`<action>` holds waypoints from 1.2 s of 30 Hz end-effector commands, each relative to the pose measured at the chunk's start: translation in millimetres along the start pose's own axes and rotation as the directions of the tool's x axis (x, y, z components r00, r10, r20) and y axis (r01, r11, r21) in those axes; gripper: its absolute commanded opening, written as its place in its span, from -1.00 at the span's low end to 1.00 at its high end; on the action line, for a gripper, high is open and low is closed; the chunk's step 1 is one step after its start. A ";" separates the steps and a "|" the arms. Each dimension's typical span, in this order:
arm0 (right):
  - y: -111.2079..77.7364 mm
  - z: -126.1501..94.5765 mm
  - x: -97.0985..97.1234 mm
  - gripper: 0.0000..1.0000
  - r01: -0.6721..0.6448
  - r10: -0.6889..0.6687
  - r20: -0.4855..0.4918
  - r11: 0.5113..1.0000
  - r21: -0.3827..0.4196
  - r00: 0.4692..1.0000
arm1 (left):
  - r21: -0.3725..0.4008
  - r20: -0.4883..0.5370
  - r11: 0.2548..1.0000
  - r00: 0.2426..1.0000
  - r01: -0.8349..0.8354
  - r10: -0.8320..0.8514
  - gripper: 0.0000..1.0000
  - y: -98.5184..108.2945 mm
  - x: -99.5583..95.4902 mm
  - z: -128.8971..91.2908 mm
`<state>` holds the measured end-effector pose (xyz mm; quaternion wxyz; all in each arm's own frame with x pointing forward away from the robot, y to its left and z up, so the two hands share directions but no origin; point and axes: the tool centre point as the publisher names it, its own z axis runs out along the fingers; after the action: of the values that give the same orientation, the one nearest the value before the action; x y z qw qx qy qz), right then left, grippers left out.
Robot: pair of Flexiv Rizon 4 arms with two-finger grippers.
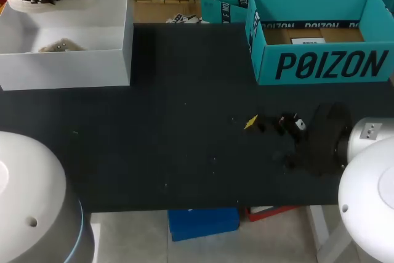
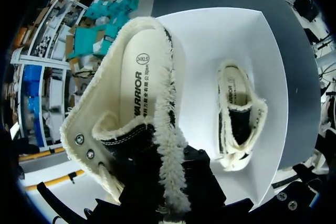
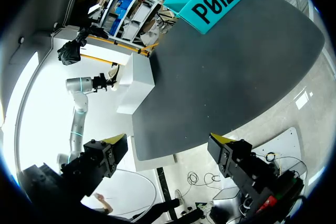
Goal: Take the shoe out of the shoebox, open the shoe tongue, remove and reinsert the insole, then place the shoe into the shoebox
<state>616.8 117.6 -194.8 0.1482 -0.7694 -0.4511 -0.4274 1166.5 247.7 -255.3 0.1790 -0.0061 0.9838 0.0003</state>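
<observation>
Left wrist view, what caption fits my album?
The left gripper holds one shoe above the white shoebox, a second shoe inside.

The shoe (image 2: pixel 105 124) above the white box (image 2: pixel 262 66) at the table's far left corner is cream woven cloth with frayed, fuzzy edges, a smooth insole (image 2: pixel 137 77) and small shiny metal eyelets (image 2: pixel 80 139); the second shoe (image 2: pixel 239 124) in the box shows the same cloth and fuzzy rim. The box is smooth matt white card. The table (image 1: pixel 184 140) top is dark and matt, and the teal box (image 1: pixel 326 66) at its far right corner is printed card with bare brown cardboard inside.
</observation>
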 end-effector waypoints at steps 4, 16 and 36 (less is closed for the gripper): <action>-3.7 0.2 -7.4 1.00 -0.013 0.013 -0.030 1.000 0.001 0.999 | -0.028 -0.035 1.000 0.999 0.013 -0.014 -1.00 -4.4 -2.8 29.8; -3.7 0.2 -7.4 1.00 -0.013 0.013 -0.030 1.000 0.001 0.999 | -0.064 -0.088 0.998 0.996 0.021 -0.027 -1.00 -8.6 18.3 72.9; -3.7 0.2 -7.4 1.00 -0.013 0.013 -0.030 1.000 0.001 0.999 | -0.087 -0.160 0.995 0.986 0.041 -0.055 -1.00 -10.4 34.3 131.5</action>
<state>616.8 117.7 -194.8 0.1482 -0.7694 -0.4511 -0.4273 1173.9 237.1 -387.8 0.1021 -0.0384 0.9934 0.0362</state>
